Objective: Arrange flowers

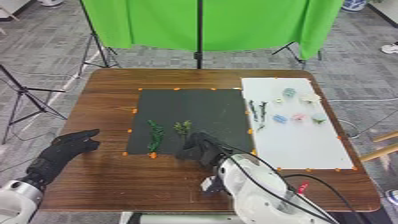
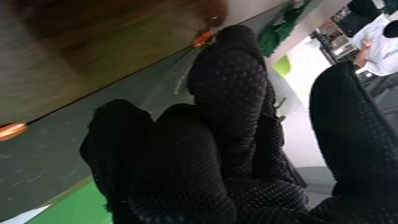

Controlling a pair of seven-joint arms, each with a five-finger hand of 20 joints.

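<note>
In the head view, my right hand (image 1: 202, 147) is at the front edge of the black mat (image 1: 195, 106), just beside the lower end of a light green sprig (image 1: 182, 128). A darker green sprig (image 1: 155, 135) lies to its left. My left hand (image 1: 75, 142) is over the wood left of the mat, fingers relaxed. Thin stems (image 1: 253, 110) and flower heads in blue (image 1: 280, 118), pink (image 1: 298, 117) and teal (image 1: 289, 92) lie on the white sheet (image 1: 306, 145). The right wrist view shows my right hand (image 2: 226, 100) with curled fingers, thumb apart; the dark green sprig (image 2: 282, 31) is beyond.
Orange tape pieces (image 1: 153, 155) mark the edges of mat and sheet on the brown table (image 1: 115, 107). A red item (image 1: 303, 188) lies near the right forearm. Behind the table are a green backdrop (image 1: 253, 25) and tripod stands.
</note>
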